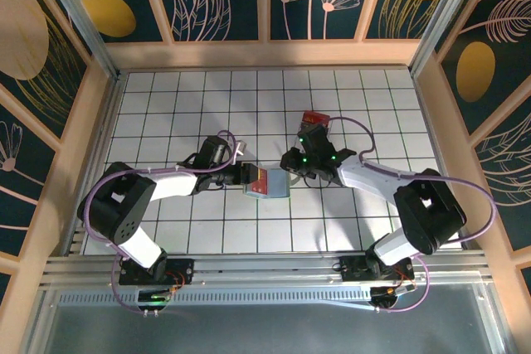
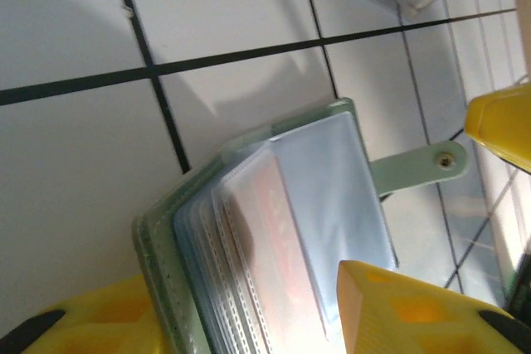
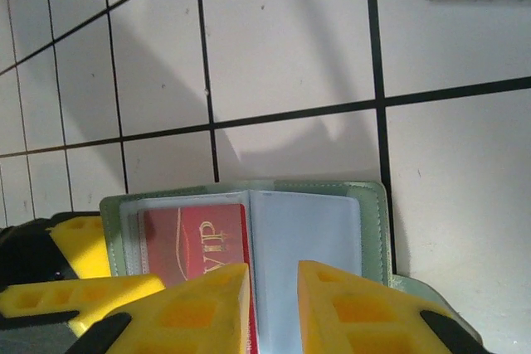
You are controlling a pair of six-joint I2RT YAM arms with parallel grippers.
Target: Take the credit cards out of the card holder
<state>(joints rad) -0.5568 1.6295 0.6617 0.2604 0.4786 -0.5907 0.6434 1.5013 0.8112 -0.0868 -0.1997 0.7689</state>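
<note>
Card holder [image 3: 307, 230] open, red credit card [image 3: 195, 242] uppermost; left gripper [image 2: 242, 278] jaws spread, right gripper [image 3: 274, 273] jaws barely apart.

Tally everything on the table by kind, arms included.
Card holder: 1
Red card showing in its sleeve: 1
Clear plastic box: 1
Arms: 2, with left end effector and right end effector
Total: 5
Any further cards cannot be counted.
</note>
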